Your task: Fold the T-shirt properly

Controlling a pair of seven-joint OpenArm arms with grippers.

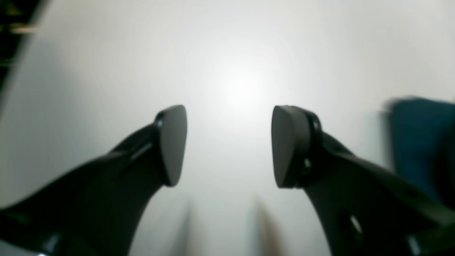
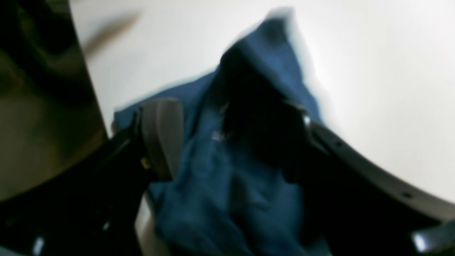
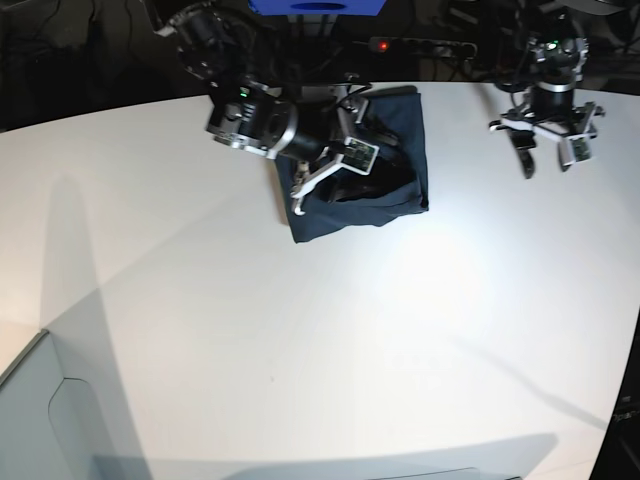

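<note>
Navy T-shirt, long axis front-to-back.

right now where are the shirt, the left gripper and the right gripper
T-shirt (image 3: pixel 395 200), base view, lower right part of the folded cloth
left gripper (image 1: pixel 229 145), left wrist view, gap between its fingertips
right gripper (image 3: pixel 330 168), base view, midway between its fingertips

Bright glare on the white table, blurred wrist views, long shadows.
</note>
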